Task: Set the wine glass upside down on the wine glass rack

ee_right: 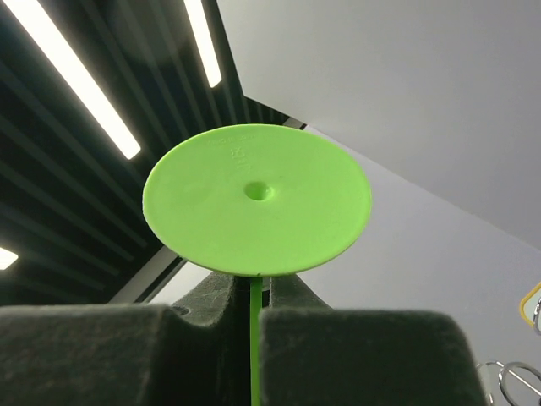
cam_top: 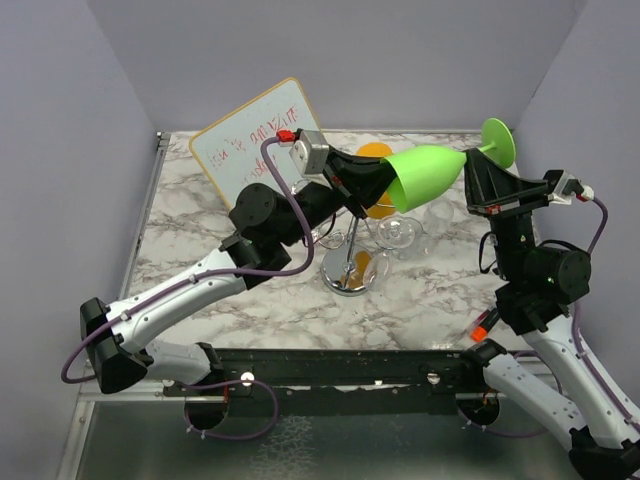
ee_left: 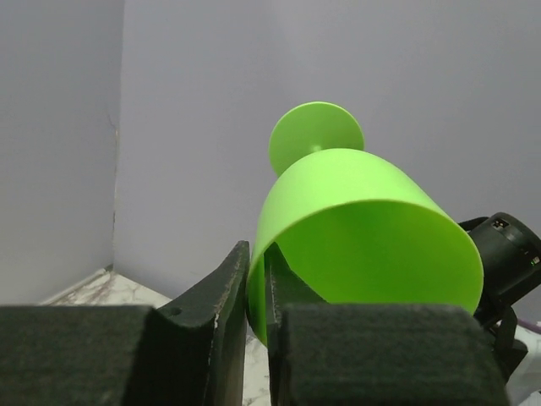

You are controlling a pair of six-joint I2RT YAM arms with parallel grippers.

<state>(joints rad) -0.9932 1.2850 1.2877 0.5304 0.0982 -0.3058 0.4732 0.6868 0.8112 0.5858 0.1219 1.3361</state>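
Whiteboard (cam_top: pixel 250 145) w/ red scribble leans tilted at back-left of the marble tabletop (cam_top: pixel 190 255). Orange obj (cam_top: pixel 375 151) peeks out mid-back, mostly hidden, can't tell what it is. Grey walls all round. Right wrist view: ceiling light strips (ee_right: pixel 76 80) overhead.

Overhead camera looks down from behind onto the marble-patterned desk (cam_top: pixel 200 290). Each wrist camera sits close behind its end effector (ee_left: pixel 258 262), facing upward, sharing the lime-green plastic wine glass (ee_left: pixel 363 228).
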